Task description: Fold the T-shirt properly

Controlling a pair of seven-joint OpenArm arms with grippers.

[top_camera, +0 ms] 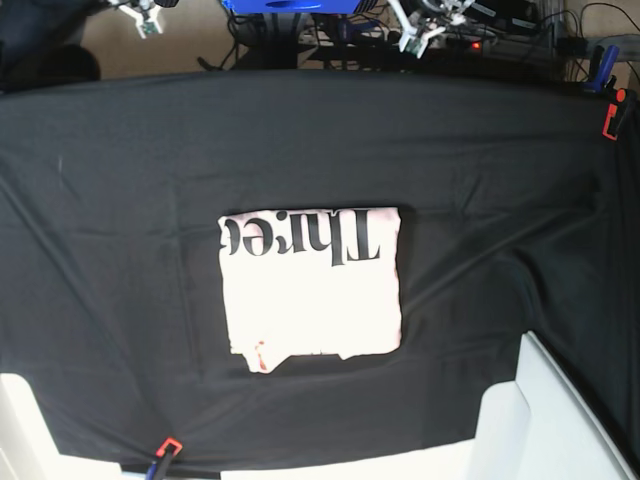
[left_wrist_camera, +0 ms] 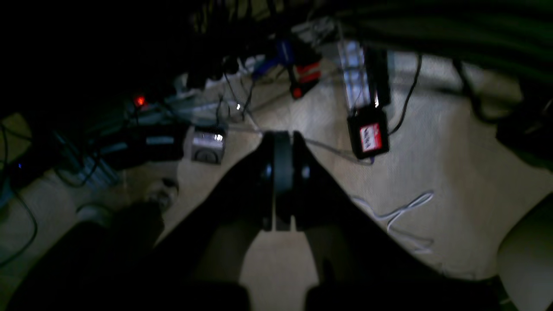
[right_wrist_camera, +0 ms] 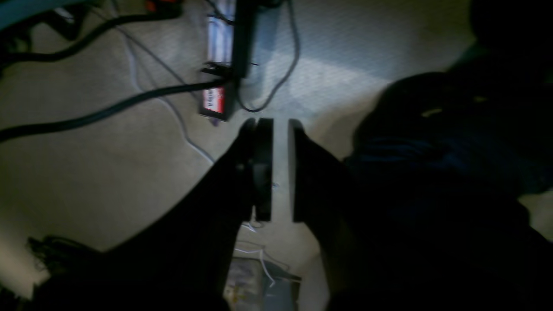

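- T-shirt (top_camera: pixel 312 285) lies folded into a rectangle, mid black cloth (top_camera: pixel 500 160), lettering up.
- Left gripper (left_wrist_camera: pixel 283 160) pressed together, empty, over floor (left_wrist_camera: pixel 432 172).
- Right gripper (right_wrist_camera: pixel 280 168) slightly parted, holding nothing.

We see a black table cloth (top_camera: pixel 120 180), clamps at its edges (top_camera: pixel 165 447), and carpet (left_wrist_camera: pixel 453 172) with cables (right_wrist_camera: pixel 108 112) beyond the fingertips.

- Setting: a robotics lab or workshop.
- Worktable draped in black cloth (top_camera: pixel 120 160), fixed by red clamps (top_camera: pixel 612 115).
- Carpeted floor (left_wrist_camera: pixel 453 172) strewn with cables (right_wrist_camera: pixel 108 110), power strips (left_wrist_camera: pixel 356 75), adapters.
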